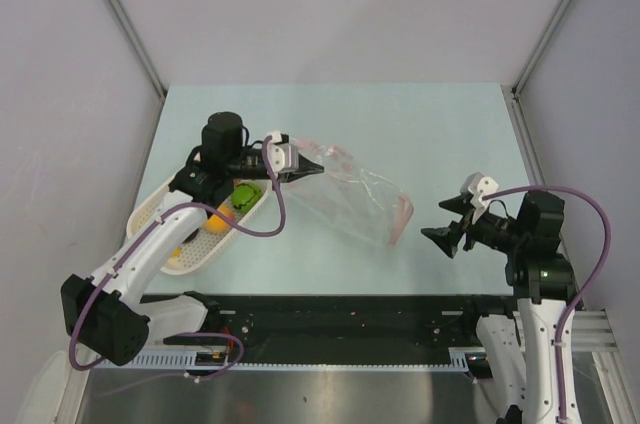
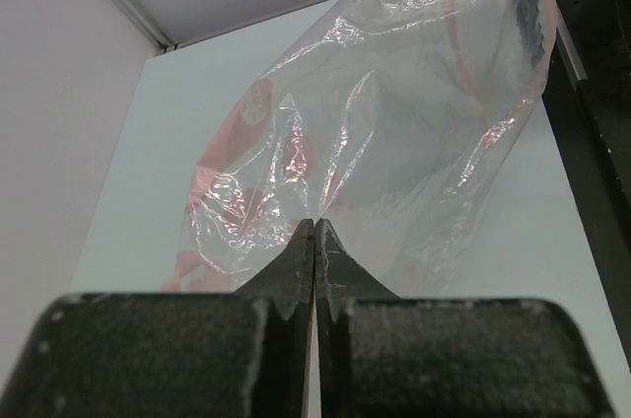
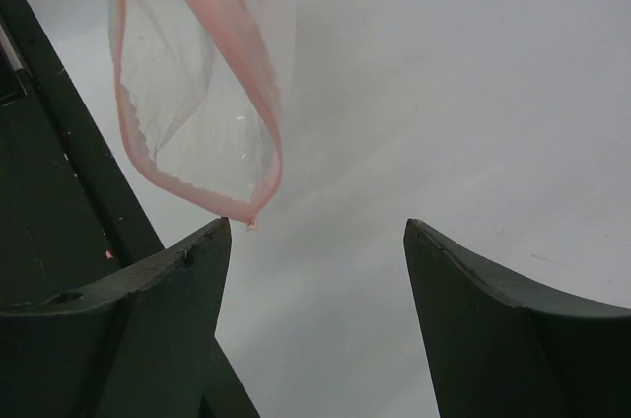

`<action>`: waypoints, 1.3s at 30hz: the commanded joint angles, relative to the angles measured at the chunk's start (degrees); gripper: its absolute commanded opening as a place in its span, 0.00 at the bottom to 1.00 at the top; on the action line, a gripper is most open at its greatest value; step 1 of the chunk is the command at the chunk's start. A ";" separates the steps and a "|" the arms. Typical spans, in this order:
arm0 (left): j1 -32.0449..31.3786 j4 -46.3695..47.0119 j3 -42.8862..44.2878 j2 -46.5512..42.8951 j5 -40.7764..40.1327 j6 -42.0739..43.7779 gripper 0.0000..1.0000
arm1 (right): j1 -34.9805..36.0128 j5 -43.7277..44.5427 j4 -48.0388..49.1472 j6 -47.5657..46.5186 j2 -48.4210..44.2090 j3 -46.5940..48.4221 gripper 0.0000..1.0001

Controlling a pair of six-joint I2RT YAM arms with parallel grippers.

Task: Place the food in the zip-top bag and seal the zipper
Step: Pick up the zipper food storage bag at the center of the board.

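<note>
The clear zip-top bag (image 1: 355, 194) hangs above the table, stretched to the right from my left gripper (image 1: 312, 171), which is shut on its far corner. In the left wrist view the fingertips (image 2: 296, 250) are pressed together right at the crinkly bag (image 2: 394, 122). The bag's mouth gapes, edged by the pink zipper (image 3: 268, 112), toward my right gripper (image 3: 315, 226). That gripper is open and empty, just short of the mouth's lower corner (image 1: 445, 227). Food lies in the white basket (image 1: 150, 214): a green ball (image 1: 243, 194) and orange-yellow fruit (image 1: 216, 219).
The basket stands at the table's left, under the left arm. A black rail (image 1: 350, 314) runs along the near edge, also seen at the left of the right wrist view. Grey walls enclose the table on three sides.
</note>
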 commanded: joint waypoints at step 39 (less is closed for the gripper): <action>1.74 6.45 5.49 9.67 -28.82 -53.55 0.93 | 15.85 70.27 -25.13 36.96 21.70 37.25 0.00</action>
